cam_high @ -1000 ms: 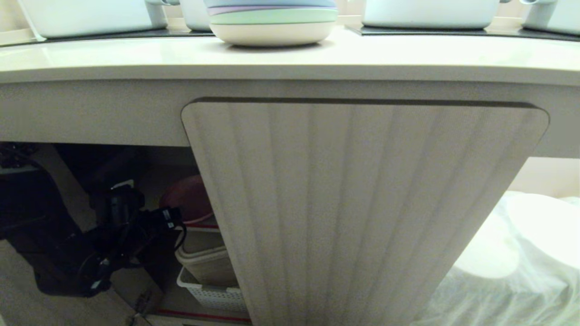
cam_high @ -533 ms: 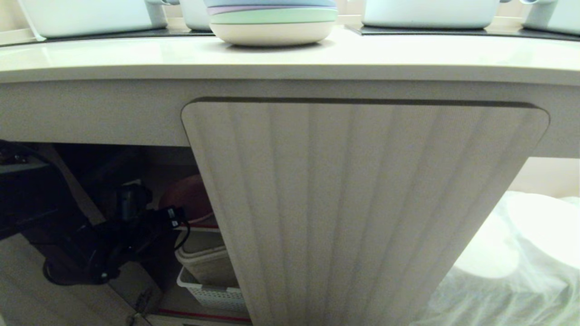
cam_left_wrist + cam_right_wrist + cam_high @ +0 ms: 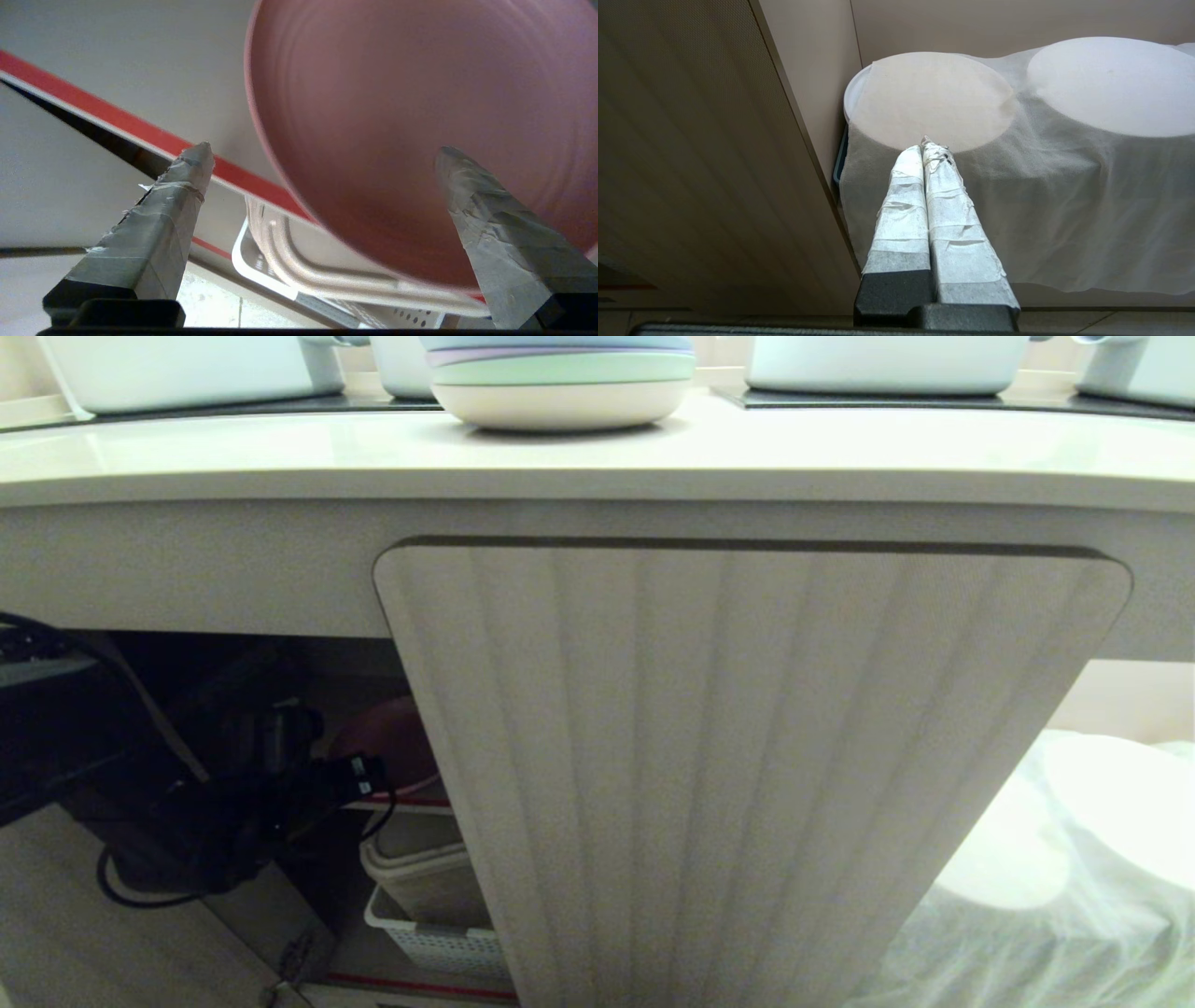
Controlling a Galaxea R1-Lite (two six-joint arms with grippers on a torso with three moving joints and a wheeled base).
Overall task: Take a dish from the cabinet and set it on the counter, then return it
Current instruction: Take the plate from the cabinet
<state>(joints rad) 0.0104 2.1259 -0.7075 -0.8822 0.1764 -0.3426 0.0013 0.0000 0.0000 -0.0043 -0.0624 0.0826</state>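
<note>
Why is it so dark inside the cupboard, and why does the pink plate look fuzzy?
Head view: the counter shades the open cabinet, so the left gripper looks black. Left wrist view: the dish is very close, its rim soft.

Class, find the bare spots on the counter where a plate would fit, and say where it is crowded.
Free: the counter strips in front, either side of the stacked plates. Crowded: the back edge, lined with white pots on black cooktop panels.

The dish is matte pink above a red shelf edge. The door is beige, vertically fluted, below the cream counter.
</note>
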